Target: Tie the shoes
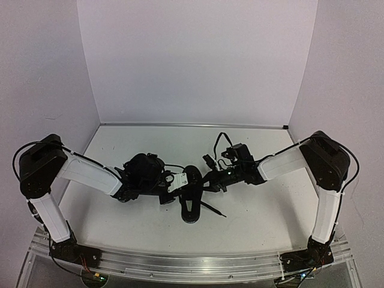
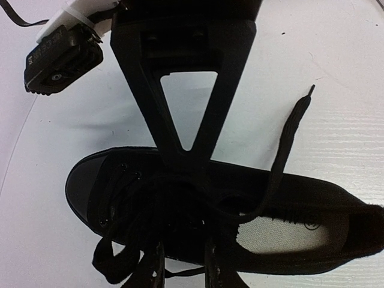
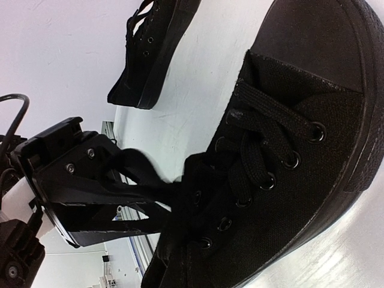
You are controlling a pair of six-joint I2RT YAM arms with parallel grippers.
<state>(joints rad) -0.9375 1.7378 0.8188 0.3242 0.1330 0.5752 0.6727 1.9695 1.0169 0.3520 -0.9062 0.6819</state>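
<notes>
Black shoe (image 1: 191,205) sits at the middle of the white bench (image 1: 264,216), between two arms that reach in from either side so that both end effectors meet over its laces. The right end effector (image 2: 186,163) is closed, its tip pressed down into the lacing at mid-shoe. Black on black, it cannot be told whether a strand is pinched there. The left end effector (image 2: 183,264) hangs just over the shoe's side with its fingers a little apart. Nothing is clamped between them, and only a thin strand crosses the gap. The stance reads as one arm pinning the lacing while the other is free to take a lace. The left wrist and overhead views show the loose lace end (image 2: 291,126), which trails from the shoe's opening out across the bench. Only the right wrist view gives the eyelets and crossed lacing up close, along with the second shoe (image 3: 150,57), which lies apart, farther back. From overhead, arms and shoes merge into one dark cluster. No bow shows in any view, so the tying looks unfinished.
</notes>
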